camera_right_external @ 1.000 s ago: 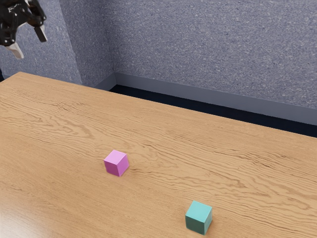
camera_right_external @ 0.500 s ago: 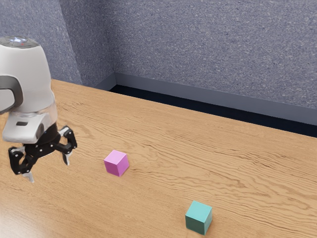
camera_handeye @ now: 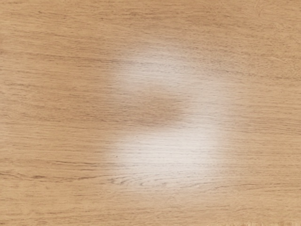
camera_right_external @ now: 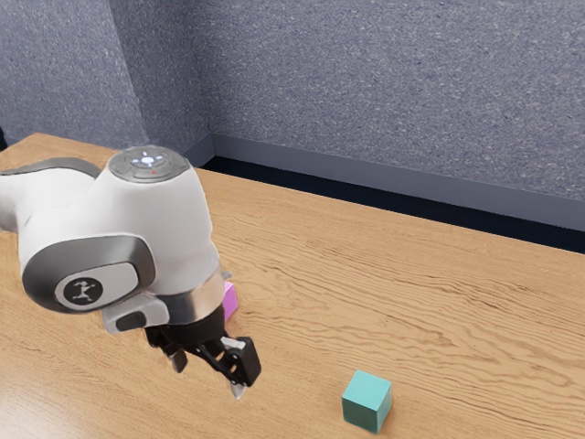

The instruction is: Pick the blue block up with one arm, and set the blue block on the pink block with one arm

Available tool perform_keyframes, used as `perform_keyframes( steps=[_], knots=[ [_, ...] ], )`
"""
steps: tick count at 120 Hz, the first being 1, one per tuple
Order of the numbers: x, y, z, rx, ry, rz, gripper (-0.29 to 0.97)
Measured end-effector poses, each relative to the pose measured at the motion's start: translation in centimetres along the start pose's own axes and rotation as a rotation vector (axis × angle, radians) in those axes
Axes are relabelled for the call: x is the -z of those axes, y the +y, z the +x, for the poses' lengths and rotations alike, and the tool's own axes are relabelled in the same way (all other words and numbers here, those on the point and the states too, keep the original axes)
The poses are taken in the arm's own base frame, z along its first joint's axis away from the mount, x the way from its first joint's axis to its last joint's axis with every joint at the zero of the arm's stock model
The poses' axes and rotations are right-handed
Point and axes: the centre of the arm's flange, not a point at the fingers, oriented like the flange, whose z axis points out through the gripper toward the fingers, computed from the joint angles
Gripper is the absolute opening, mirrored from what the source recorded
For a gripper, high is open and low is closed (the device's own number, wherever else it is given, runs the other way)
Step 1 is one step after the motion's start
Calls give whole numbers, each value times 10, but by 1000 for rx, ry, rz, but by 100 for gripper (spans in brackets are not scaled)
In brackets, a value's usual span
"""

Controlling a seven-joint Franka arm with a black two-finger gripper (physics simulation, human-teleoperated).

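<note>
The blue block (camera_right_external: 367, 400), a teal-blue cube, sits on the wooden table (camera_right_external: 411, 283) near the front edge in the exterior view. A sliver of the pink block (camera_right_external: 230, 298) peeks out behind my white arm (camera_right_external: 128, 247), which covers most of it. My black gripper (camera_right_external: 208, 372) hangs open just above the table, in front of the pink block and to the exterior view's left of the blue block, holding nothing. Bare wood grain (camera_handeye: 56, 179) with a pale sheen (camera_handeye: 174, 141) lies under my hand in the wrist view.
A grey wall (camera_right_external: 393, 82) with a dark baseboard (camera_right_external: 393, 187) runs behind the table's far edge. Bare table stretches to the exterior view's right of both blocks.
My arm has swept down from the upper left and toward the exterior view's right, now standing in front of the pink block. The gripper stays open; both blocks are unmoved.
</note>
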Motion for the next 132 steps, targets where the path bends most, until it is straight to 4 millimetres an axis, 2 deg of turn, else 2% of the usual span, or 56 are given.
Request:
perform_keyframes(
  steps=[19,29,44,70,103,132],
  knots=[
    [-11,-38,1,-203,-41,96,68],
    [-16,-58,0,-252,-39,177,68],
    [-21,-77,-14,-269,-35,250,68],
    [-56,-106,-46,-309,10,189,68],
    [-74,-122,-78,-207,67,172,68],
    [-116,-131,-109,-101,128,139,68]
  ],
)
